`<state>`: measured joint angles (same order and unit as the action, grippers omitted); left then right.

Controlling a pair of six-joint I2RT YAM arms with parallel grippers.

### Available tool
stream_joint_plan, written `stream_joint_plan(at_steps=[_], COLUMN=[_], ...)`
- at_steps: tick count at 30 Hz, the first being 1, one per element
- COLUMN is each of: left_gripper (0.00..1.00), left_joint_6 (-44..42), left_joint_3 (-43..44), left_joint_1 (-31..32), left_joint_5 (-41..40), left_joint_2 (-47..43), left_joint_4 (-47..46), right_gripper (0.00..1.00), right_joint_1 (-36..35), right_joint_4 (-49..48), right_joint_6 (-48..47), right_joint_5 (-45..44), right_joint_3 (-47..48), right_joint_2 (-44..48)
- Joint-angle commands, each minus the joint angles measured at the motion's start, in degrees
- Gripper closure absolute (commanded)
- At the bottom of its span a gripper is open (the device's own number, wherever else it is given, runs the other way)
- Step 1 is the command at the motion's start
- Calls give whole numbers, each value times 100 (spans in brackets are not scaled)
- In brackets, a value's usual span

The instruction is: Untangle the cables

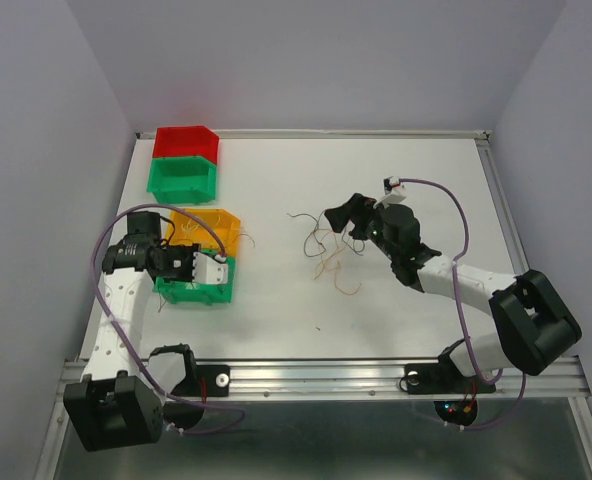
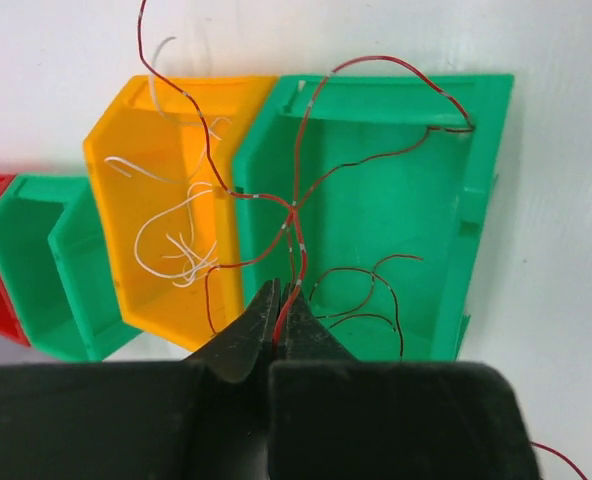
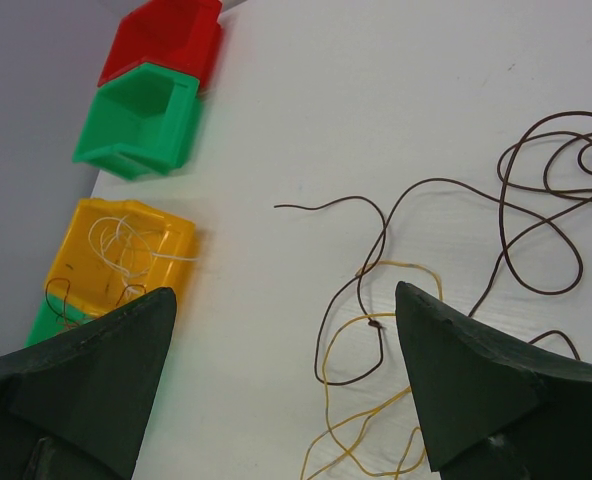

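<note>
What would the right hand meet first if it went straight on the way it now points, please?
Probably the brown wire and the yellow wire, lying loose on the white table just ahead of the open right hand. Depth is unclear, so this is a guess.

left arm [image 1: 116, 315]: white links joined by black blocks | right arm [image 1: 454, 275]: built alike in white and black | purple cables [image 1: 98, 268]: looped along both arms | left claw [image 2: 279, 300]: black, tapered to fine tips | right claw [image 3: 284, 292]: dark, wedge-shaped fingers | bases [image 1: 213, 380]: flat black plates are bolted down
</note>
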<state>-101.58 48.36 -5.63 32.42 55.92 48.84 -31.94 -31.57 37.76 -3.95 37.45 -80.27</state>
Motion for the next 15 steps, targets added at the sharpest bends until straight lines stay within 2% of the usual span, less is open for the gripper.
stream_joint_plan(at_steps=[1,3,8,15], left_gripper=[100,100,100,100], left_joint_6=[-1310,-1636,-1663,-1496], left_joint_3=[253,174,104,235], left_joint_1=[0,0,-8,0], left_joint_5=[-324,-526,-790,-949], left_joint_2=[235,375,709,1324], left_joint_4=[1109,1286,1224,1093], right_gripper=[5,5,5,10], right_joint_1=[-14,-14,-14,-49], right_joint_4=[-297,-297,-306,-385], right_joint_6=[3,-5,-5,-119], right_joint_5=[69,87,122,833], right_joint_3=[17,17,25,218], right_joint_2=[-6,-6,-15,-357])
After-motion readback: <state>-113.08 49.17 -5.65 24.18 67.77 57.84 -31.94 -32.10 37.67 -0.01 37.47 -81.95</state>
